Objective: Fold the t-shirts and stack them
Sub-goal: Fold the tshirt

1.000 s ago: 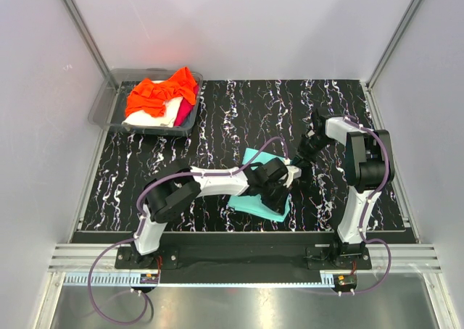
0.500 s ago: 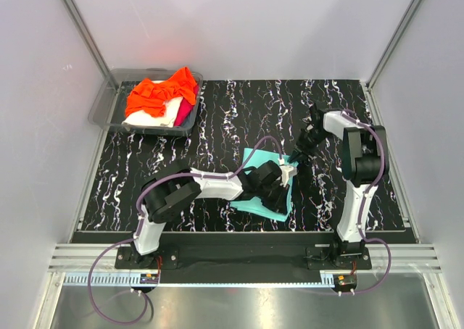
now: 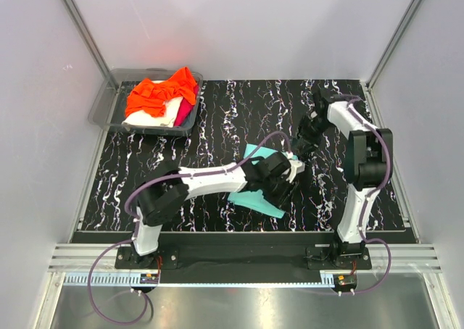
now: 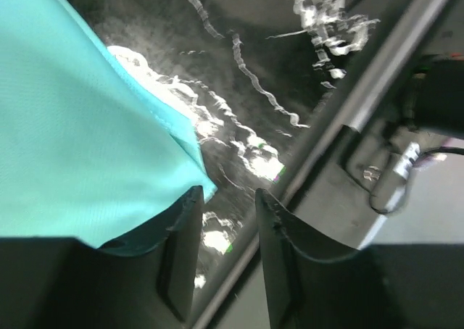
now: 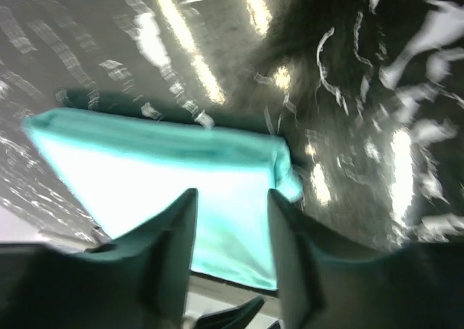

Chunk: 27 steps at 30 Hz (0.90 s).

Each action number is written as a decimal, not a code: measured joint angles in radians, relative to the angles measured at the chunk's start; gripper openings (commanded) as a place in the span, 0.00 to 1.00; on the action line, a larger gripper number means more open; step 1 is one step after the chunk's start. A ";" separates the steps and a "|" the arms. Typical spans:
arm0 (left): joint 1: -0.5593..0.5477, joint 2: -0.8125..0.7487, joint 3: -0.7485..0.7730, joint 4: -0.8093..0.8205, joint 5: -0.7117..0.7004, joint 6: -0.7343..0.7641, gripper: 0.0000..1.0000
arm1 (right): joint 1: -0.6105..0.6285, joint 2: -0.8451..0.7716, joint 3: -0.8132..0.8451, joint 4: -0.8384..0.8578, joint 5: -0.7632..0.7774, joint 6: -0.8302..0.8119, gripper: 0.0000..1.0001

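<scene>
Covering the middle of the folded teal t-shirt [image 3: 250, 197], the left arm hid most of it from overhead; only its edges showed on the marbled black table [image 3: 217, 111]. The left gripper [image 4: 226, 198] stood with fingers parted just off the shirt's corner, gripping nothing. The right gripper [image 5: 232, 198], blurred, hovered parted and empty above that shirt. Well apart from the shirt, the grey tray [image 3: 101, 110] held a crumpled orange t-shirt [image 3: 161, 91] over a cream t-shirt [image 3: 163, 116] and a magenta t-shirt [image 3: 185, 111], both mostly buried.
</scene>
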 measured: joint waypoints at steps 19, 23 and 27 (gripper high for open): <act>0.521 -0.084 0.002 0.100 0.372 0.026 0.27 | 0.171 -0.468 -0.570 0.247 -0.361 0.136 0.33; 0.529 0.068 0.043 0.148 0.448 0.016 0.27 | 0.306 -0.426 -0.640 0.428 -0.436 0.211 0.27; 0.531 0.168 0.093 0.158 0.487 0.017 0.27 | 0.313 -0.365 -0.732 0.619 -0.507 0.308 0.23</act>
